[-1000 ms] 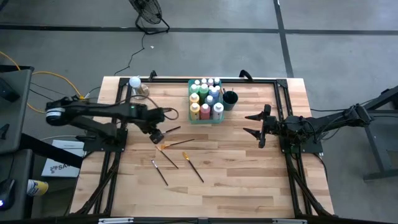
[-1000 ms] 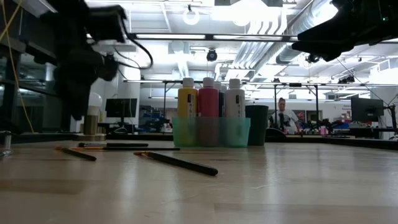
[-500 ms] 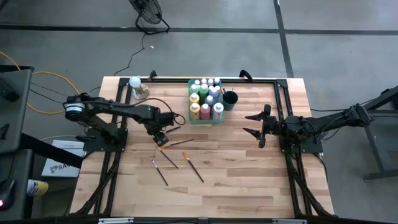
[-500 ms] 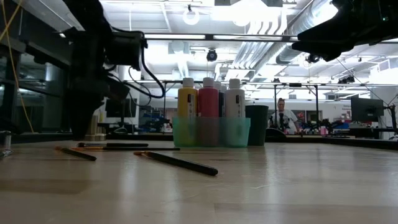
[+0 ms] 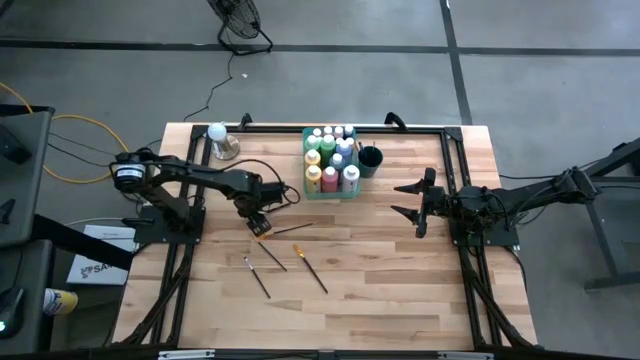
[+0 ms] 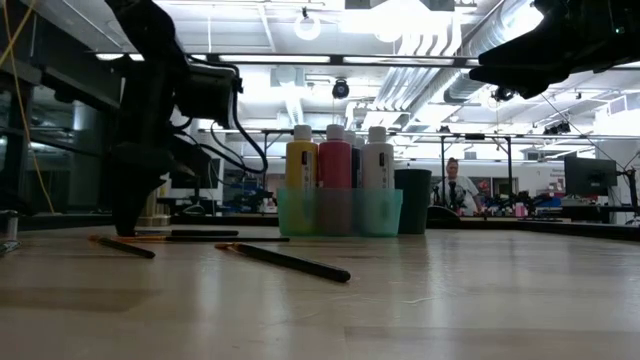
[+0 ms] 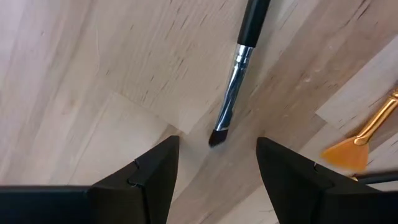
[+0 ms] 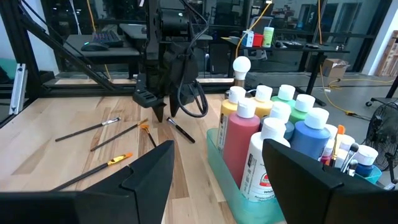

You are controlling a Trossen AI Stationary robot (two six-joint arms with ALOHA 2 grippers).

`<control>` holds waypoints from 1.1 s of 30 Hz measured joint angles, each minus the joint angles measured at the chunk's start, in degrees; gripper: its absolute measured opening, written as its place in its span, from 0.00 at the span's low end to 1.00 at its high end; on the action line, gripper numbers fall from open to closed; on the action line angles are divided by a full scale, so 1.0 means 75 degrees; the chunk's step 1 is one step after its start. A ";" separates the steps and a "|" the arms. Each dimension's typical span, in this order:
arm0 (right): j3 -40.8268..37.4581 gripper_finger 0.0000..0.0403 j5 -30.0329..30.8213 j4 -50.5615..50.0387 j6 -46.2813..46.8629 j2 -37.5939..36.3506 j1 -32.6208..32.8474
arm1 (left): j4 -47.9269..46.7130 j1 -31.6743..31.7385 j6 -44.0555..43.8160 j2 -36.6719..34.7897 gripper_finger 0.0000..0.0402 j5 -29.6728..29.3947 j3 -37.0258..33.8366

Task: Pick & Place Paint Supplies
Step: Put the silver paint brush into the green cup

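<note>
Your left pincer [image 7: 214, 171] stood partly open and empty, low over the surface [image 5: 400, 290], its fingers either side of a dark-handled paintbrush's [image 7: 239, 62] bristle tip. Your right pincer [image 5: 412, 200] waited open, holding nothing, well apart. The paint bottles [image 5: 330, 160] stood in their teal tray [image 6: 340, 212].

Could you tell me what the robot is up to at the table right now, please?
The left pincer is open and low over the wooden table, straddling the bristle tip of a black-handled paintbrush, not yet gripping it. Several more paintbrushes lie loose nearby. The paint bottles stand in a teal tray at the far edge. The right pincer waits open on the right side.
</note>
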 joint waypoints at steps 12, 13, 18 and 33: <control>0.0000 0.59 -0.0001 0.0000 0.0000 -0.0002 0.0000 | 0.0217 -0.0006 0.0032 0.0051 0.35 -0.0107 -0.0012; 0.0000 0.59 0.0002 0.0000 0.0000 -0.0003 -0.0001 | 0.0230 -0.0006 0.0032 0.0051 0.32 -0.0112 -0.0012; 0.0000 0.59 0.0002 0.0000 0.0000 -0.0001 0.0000 | 0.0247 -0.0006 -0.0029 0.0056 0.18 -0.0118 -0.0010; 0.0000 0.59 -0.0001 0.0000 0.0003 0.0000 0.0002 | -0.1292 -0.0015 0.0440 -0.0303 0.00 0.0263 0.0803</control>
